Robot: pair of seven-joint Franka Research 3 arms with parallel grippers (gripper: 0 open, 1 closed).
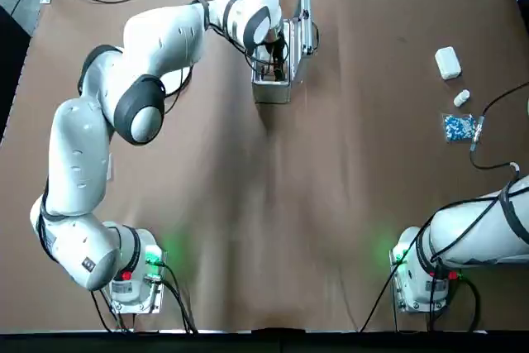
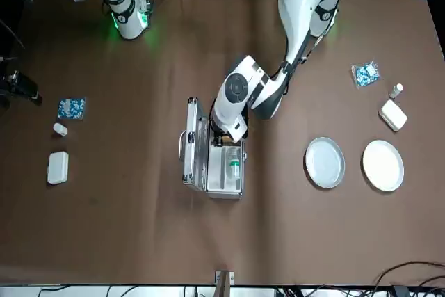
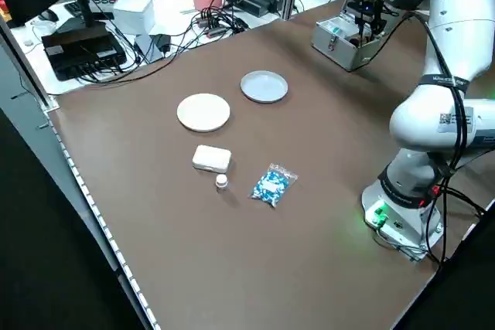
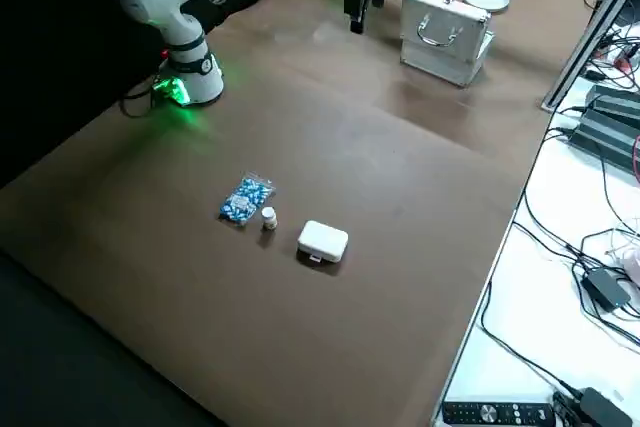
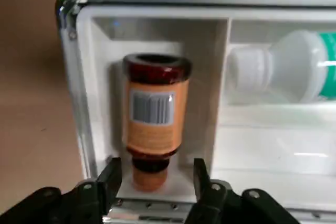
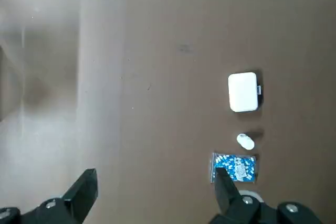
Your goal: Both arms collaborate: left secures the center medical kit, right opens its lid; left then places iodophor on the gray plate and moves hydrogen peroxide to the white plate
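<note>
One medical kit point(image 2: 224, 191): on the bench point(image 2: 299, 227), midway between its left and right edges, toward the edge opposite the robot
Lid point(image 2: 196, 154): swung open toward the robot's right, curved handle point(image 2: 181, 145) outward
Iodophor point(image 5: 156, 114): lying in the kit's end compartment nearest the robot
Hydrogen peroxide point(image 5: 296, 66): lying beyond the divider point(image 5: 221, 87), in the neighboring compartment
Left gripper point(image 5: 153, 174): open, above the iodophor's compartment
Gray plate point(image 2: 325, 163): left of the kit
White plate point(image 2: 383, 165): beyond it, nearer the left edge
Right gripper point(image 6: 157, 179): open, raised by the right edge
Left and right sides: each with a white case point(image 2: 393, 115) point(image 2: 58, 167), vial point(image 2: 395, 90) point(image 2: 60, 129) and blue-and-white packet point(image 2: 365, 74) point(image 2: 71, 108)
</note>
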